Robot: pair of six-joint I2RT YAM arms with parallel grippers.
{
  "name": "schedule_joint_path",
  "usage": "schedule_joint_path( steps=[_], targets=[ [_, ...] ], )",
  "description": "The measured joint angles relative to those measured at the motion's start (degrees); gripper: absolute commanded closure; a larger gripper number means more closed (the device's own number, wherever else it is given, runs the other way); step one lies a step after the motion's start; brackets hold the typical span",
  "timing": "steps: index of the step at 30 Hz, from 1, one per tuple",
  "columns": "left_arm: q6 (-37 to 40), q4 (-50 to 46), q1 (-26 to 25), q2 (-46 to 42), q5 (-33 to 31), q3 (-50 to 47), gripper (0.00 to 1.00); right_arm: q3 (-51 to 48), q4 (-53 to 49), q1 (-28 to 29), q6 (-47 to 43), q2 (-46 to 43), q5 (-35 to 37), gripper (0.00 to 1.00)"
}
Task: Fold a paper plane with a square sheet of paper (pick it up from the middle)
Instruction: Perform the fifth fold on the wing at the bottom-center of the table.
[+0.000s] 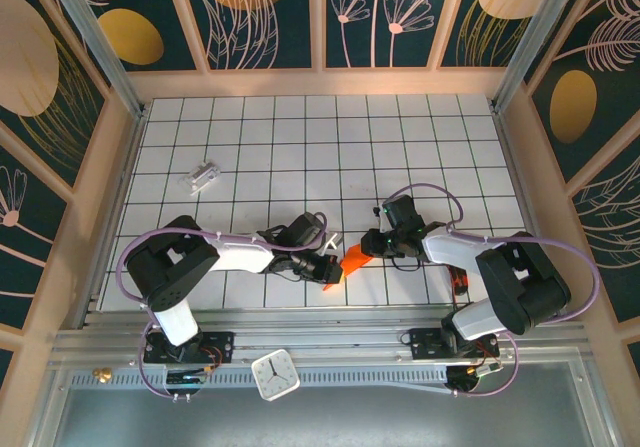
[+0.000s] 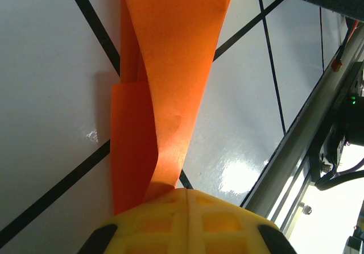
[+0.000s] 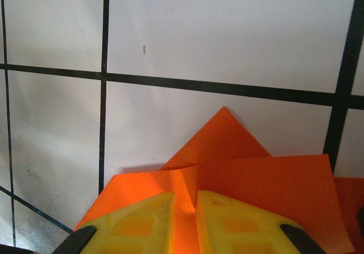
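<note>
The square sheet of paper [image 1: 347,262] is bright orange and folded into a narrow pointed form, the paper plane, held just above the grid table between both arms. My left gripper [image 1: 328,269] is shut on its near end. In the left wrist view the paper plane [image 2: 170,83] rises as a twisted strip from between the closed yellow fingers [image 2: 227,223] of the left gripper [image 2: 186,192]. My right gripper [image 1: 374,246] is part open around the other end. In the right wrist view a raised crease of the paper plane [image 3: 267,174] sits between the parted fingers of the right gripper [image 3: 185,200], with a pointed flap beyond.
A small silvery-white block [image 1: 203,176] lies at the table's back left. A small black tray with red-orange bits [image 1: 458,279] sits by the right arm's base. A white clock [image 1: 276,375] rests on the front rail. The aluminium rail [image 2: 296,146] runs close beside the left gripper.
</note>
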Motion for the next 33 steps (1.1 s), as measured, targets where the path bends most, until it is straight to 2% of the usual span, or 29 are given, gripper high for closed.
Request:
schedule_joint_path(
  steps=[33],
  targets=[
    [0.94, 0.63, 0.85, 0.83, -0.24, -1.16, 1.0, 0.0, -0.07, 0.0, -0.04, 0.0, 0.11, 0.8]
  ],
)
